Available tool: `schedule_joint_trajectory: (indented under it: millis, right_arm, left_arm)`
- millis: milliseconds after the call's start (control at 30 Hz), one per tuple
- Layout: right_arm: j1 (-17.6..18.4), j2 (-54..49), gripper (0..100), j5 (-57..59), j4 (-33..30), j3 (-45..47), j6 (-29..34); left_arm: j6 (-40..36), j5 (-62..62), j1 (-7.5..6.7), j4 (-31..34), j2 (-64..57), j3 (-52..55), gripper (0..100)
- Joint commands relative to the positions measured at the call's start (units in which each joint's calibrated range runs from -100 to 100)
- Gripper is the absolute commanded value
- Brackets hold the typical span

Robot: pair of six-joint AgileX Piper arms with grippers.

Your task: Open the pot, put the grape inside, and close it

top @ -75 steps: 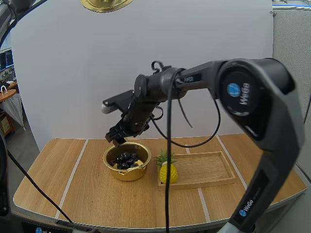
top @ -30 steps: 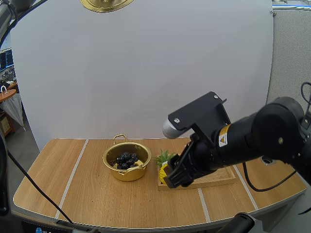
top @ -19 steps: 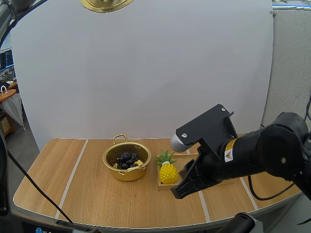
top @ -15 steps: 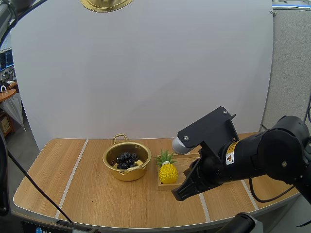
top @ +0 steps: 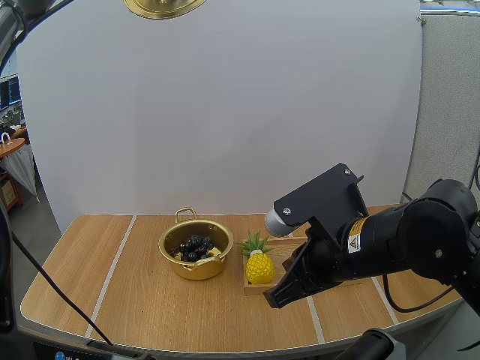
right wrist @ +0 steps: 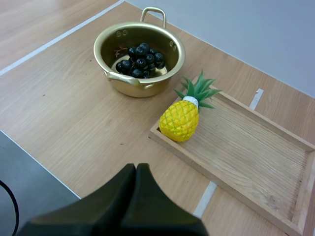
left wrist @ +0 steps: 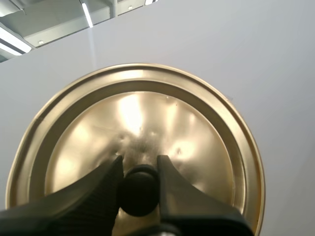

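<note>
One bunch of dark grapes (top: 194, 247) down inside the gold pot (top: 196, 268), the pot uncovered and standing on the table (top: 112, 292) left of middle, one loop handle turned to the back. Just right of the pot, near it but not touching, a toy pineapple (top: 259, 266) at the nearest corner of a wooden tray (right wrist: 246, 152). High above the table and well apart from the pot, the lid (left wrist: 147, 108), gold and round. Clamped on its black knob (left wrist: 139, 191), the left gripper (left wrist: 139, 162), one finger (left wrist: 83, 196) on each side and both tips pressed against the knob. Low over the front part of the table, the right gripper (right wrist: 136, 168), closed on nothing, black fingers (right wrist: 113, 201) pressed together into one dark wedge, in front of the pineapple and the tray's near corner, well apart from the pot.
</note>
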Motion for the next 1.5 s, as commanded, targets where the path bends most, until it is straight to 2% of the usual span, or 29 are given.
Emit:
schedule_joint_trajectory:
  millis: [0, 333, 500, 800, 1100, 1467]
  right_arm:
    - [-0.18, -0.66, 0, -1.74, 0.41, 0.23, -0.22]
    - [-0.18, -0.66, 0, -2.27, 0.73, 0.23, -0.22]
    - [-0.18, -0.66, 0, -2.27, 0.73, 0.23, -0.22]
    - [-0.18, -0.66, 0, -2.41, 0.41, 0.23, -0.22]
    - [-0.18, -0.66, 0, -2.41, 0.41, 0.23, -0.22]
    - [-0.18, -0.66, 0, -2.3, 0.1, 0.23, -0.22]
  left_arm:
    - [-0.37, -2.77, -0.11, -0.29, -0.39, -0.48, 0]
    - [-0.37, -0.84, -0.11, -0.43, -0.39, -0.48, 0]
    - [-0.37, 20.85, -0.11, 0.19, -3.53, -0.48, 0]
    - [-0.37, 42.26, -0.11, -0.72, -9.34, -0.48, 0]
    - [-0.26, 42.26, -0.11, -0.49, -8.67, 1.91, 0]
    - [0.11, 42.26, -0.11, -0.59, -8.57, 19.5, 0]
